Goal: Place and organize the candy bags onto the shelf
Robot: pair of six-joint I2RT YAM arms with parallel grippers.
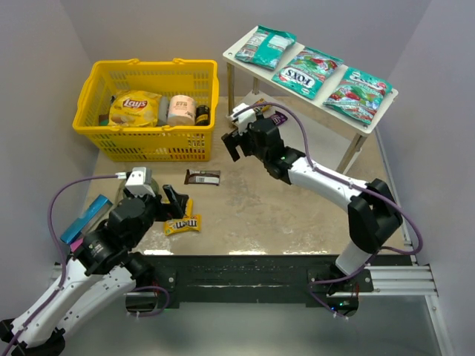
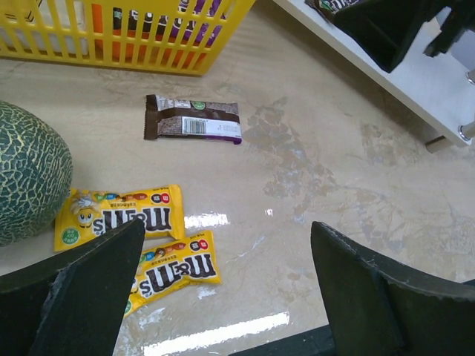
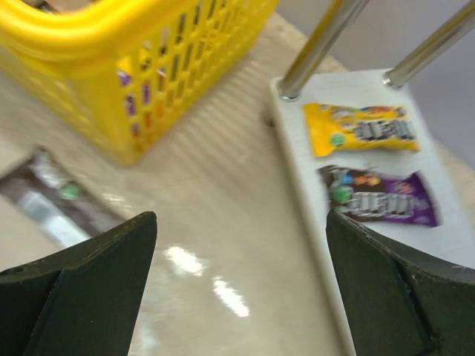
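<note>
Three teal candy bags lie in a row on the top board of the white shelf (image 1: 231, 53): left (image 1: 265, 46), middle FOX'S (image 1: 307, 72), right (image 1: 357, 93). A yellow packet (image 3: 364, 130) and a purple packet (image 3: 380, 197) lie on its lower board (image 3: 297, 156). Two yellow M&M's packets (image 2: 119, 215) (image 2: 174, 271) and a brown packet (image 2: 194, 119) lie on the table. My left gripper (image 2: 226, 245) is open and empty, roughly above the yellow packets. My right gripper (image 3: 241, 222) is open and empty over the table, left of the lower board.
A yellow basket (image 1: 96, 122) at the back left holds a Lay's bag (image 1: 135, 108) and jars. A flat blue packet (image 1: 87, 217) lies at the left. A green netted melon (image 2: 30, 182) sits close to the left of my left gripper.
</note>
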